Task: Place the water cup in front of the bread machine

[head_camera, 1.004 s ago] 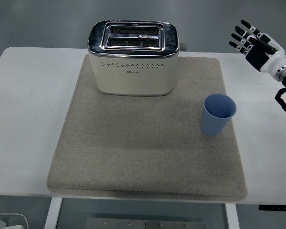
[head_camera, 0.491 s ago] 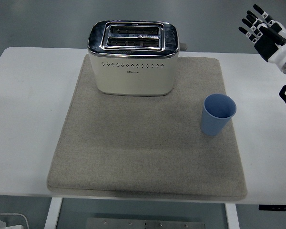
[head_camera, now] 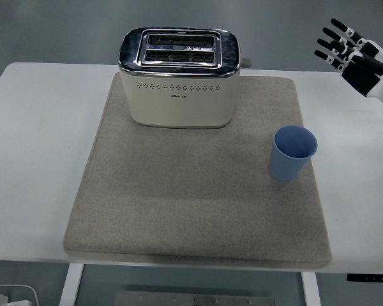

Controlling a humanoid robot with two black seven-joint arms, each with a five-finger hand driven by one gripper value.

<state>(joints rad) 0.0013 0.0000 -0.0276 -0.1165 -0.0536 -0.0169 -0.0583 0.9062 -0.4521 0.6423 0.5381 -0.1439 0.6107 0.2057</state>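
Note:
A blue water cup [head_camera: 292, 153] stands upright and empty on the right part of the grey mat [head_camera: 198, 210]. A cream and chrome toaster, the bread machine [head_camera: 179, 76], stands at the mat's back, left of the cup. My right hand [head_camera: 351, 54] hovers at the upper right, well above and behind the cup, its fingers [head_camera: 335, 44] spread and holding nothing. The left arm does not show.
The grey mat lies on a white table [head_camera: 32, 159]. Bare mat stretches in front of the toaster. A white object [head_camera: 9, 296] shows on the floor at the bottom left.
My right hand first rose towards the upper right edge, then came back slightly left and down. The cup and the toaster have not moved.

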